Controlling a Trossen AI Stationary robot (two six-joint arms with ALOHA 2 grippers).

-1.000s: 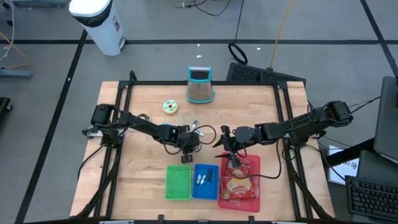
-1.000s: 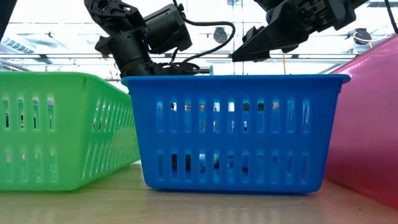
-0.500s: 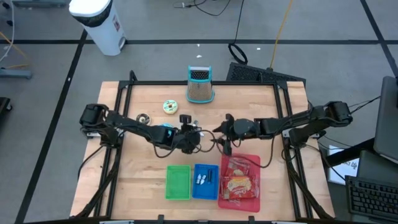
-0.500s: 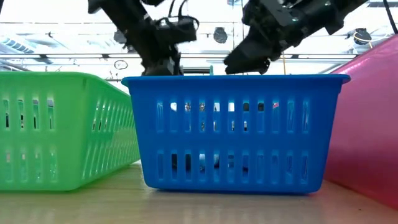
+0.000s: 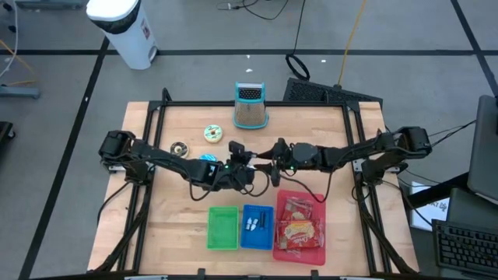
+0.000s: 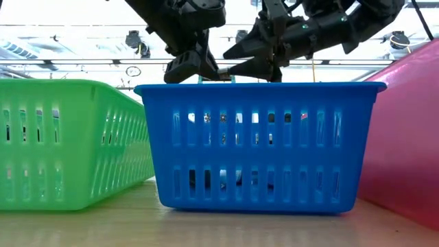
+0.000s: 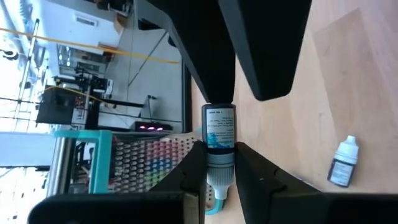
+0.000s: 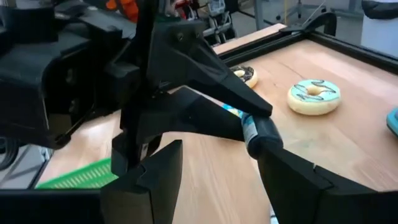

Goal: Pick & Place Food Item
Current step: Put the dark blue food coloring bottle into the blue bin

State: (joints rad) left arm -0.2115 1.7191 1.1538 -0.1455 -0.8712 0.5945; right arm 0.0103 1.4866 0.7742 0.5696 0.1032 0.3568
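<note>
My left gripper (image 5: 249, 165) is over the middle of the table, shut on a small dropper bottle (image 7: 219, 134) with a blue-and-white label. My right gripper (image 5: 271, 162) faces it at fingertip distance, open. Its fingers (image 7: 219, 74) stand close to the bottle's dark free end (image 8: 267, 134); I cannot tell whether they touch it. A doughnut with pale icing (image 5: 212, 133) and a dark one (image 5: 180, 148) lie flat on the table, just beyond my left arm. A second small bottle (image 7: 344, 163) lies on the wood. My left gripper pinches the bottle between its two fingers (image 7: 193, 165), on the part near the white end (image 7: 219, 169). The labelled body and dark end stick out past the fingertips toward my right gripper. The bottle lies along the fingers, lifted clear of the table.
At the near edge stand a green basket (image 5: 223, 228), a blue basket (image 5: 256, 237) holding small bottles and a red basket (image 5: 299, 247) with snack packets. A teal-topped box grater (image 5: 250, 105) stands at the far edge. A black frame (image 5: 249, 103) borders the table.
My left gripper has risen, rolled about its own axis and gone a little toward the far edge. My right gripper has left the far end of the red basket, moving toward the table's left and far edge, and has rolled. The two now meet tip to tip.
</note>
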